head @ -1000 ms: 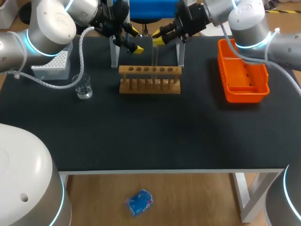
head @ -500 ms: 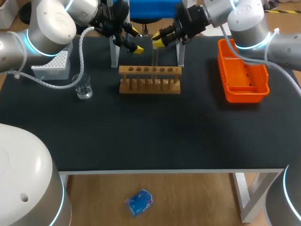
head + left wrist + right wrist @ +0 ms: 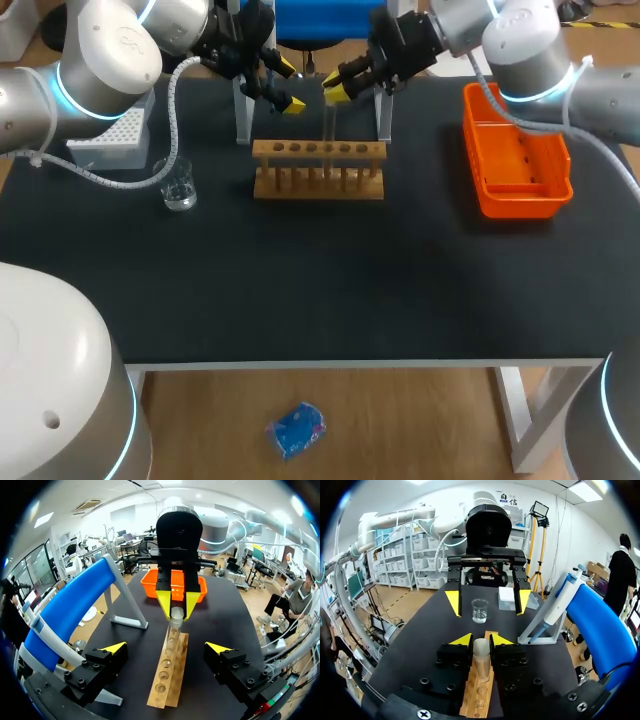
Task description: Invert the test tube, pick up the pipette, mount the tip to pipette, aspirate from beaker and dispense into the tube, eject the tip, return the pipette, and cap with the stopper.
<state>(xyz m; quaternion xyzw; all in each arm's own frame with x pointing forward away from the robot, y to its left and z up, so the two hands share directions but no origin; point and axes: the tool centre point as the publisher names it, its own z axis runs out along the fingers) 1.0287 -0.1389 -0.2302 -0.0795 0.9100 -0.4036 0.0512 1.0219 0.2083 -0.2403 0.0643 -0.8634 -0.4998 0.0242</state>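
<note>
Right hand (image 3: 481, 640) clamped on test tube (image 3: 481, 661), upright over wooden rack (image 3: 318, 170). Left hand (image 3: 166, 648) spread wide, facing it across rack. Orange bin (image 3: 515, 165) at counter's (image 3: 320, 290) right end; tip box (image 3: 110, 140), beaker (image 3: 180, 187) at left end.

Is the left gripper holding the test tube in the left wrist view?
No: the left gripper stands wide open, while the right gripper ahead of it clamps the test tube.
</note>
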